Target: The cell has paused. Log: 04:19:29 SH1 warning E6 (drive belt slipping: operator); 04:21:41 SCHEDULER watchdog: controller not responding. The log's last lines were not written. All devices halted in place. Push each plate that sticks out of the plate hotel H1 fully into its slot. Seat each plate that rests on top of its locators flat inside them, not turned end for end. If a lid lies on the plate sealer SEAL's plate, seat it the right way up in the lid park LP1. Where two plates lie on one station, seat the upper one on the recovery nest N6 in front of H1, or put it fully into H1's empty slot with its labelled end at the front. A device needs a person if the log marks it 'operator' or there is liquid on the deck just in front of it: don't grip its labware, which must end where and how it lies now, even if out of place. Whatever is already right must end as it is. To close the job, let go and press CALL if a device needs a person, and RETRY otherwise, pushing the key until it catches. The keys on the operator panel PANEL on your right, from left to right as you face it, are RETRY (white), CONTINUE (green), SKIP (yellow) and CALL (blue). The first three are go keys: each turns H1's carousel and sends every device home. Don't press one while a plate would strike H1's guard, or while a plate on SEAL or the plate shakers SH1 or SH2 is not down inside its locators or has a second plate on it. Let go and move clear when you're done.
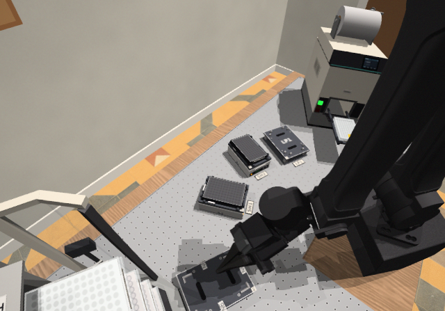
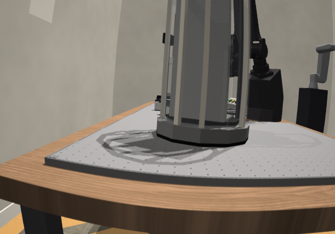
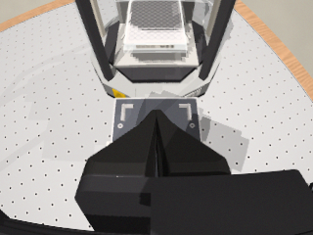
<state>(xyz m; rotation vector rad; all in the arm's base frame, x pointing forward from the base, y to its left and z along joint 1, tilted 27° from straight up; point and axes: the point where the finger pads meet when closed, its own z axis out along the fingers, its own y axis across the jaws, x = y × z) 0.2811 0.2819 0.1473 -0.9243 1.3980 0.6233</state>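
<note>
Jaws shut tight, empty, tips over recovery nest N6 (image 3: 128,113). Straight ahead, beyond nest: plate hotel H1 (image 3: 88,33), its plates in line. Push-in step likely done. Next: back away from hotel and lift.

Lab: plate sealer (image 1: 345,74), shakers (image 1: 222,197), breadboard deck (image 1: 172,221).

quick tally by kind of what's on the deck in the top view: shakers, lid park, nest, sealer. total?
Plate shakers: 2 (SH1, SH2)
Lid park: 1 (LP1)
Recovery nest: 1 (N6, under the shut, empty claw)
Plate sealer: 1 (SEAL)
Total: 5
</note>
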